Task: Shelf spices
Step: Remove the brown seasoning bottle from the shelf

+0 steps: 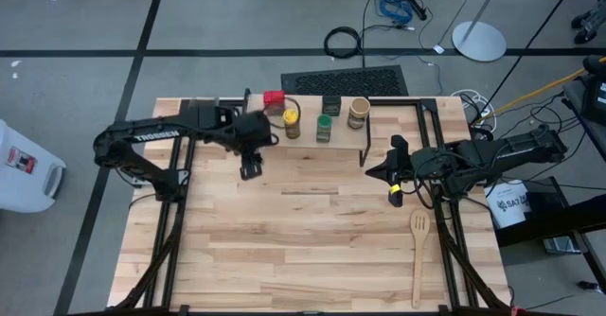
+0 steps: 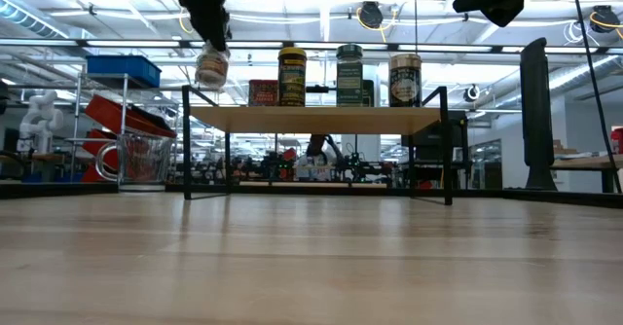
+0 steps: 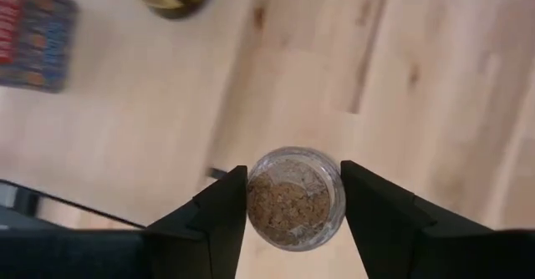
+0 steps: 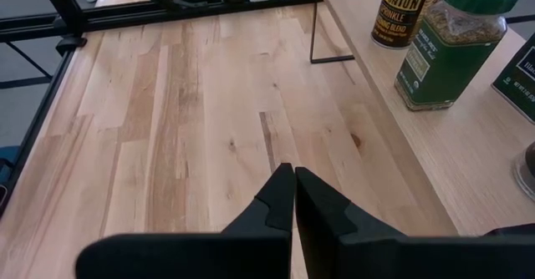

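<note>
Left tool (image 3: 292, 208) grips jar (image 3: 294, 197) of brown spice.

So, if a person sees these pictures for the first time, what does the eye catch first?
Probably the small jar clamped in the left tool, held in the air beside the shelf's left end, about level with its top in the low view. Next, the row of spices on the shelf, such as the green-lidded jar. The right tool waits shut over the bare table.

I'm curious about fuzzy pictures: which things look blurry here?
Left wrist view: the small clear jar of brown spice between the left gripper fingers is sharp; the red square tin is smeared. Low view: the near wooden tabletop looks soft.
</note>
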You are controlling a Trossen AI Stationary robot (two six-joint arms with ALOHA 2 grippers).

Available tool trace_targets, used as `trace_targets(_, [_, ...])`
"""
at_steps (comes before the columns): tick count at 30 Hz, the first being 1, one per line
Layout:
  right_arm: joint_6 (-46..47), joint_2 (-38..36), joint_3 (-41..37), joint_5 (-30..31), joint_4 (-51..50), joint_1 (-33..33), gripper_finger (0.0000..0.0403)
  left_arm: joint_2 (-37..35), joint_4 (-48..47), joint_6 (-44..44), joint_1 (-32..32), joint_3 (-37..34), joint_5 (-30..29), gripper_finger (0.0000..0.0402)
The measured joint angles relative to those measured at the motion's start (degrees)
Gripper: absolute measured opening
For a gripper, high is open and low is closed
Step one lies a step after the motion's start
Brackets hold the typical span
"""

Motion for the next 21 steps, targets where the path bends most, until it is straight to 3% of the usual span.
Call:
trace_targets(10, [0.0, 0.0, 0.0, 0.0, 0.0, 0.0, 0.0, 0.0, 2.2, -11.9, -12.8, -1.7, -4.1, 0.0191])
trace_targets(21, [-0.2, 0.0, 0.0, 0.0, 0.4, 0.0, 0.0, -0.1, 16.0, -21.6, -22.4, -13.1, -8.4, 0.0191])
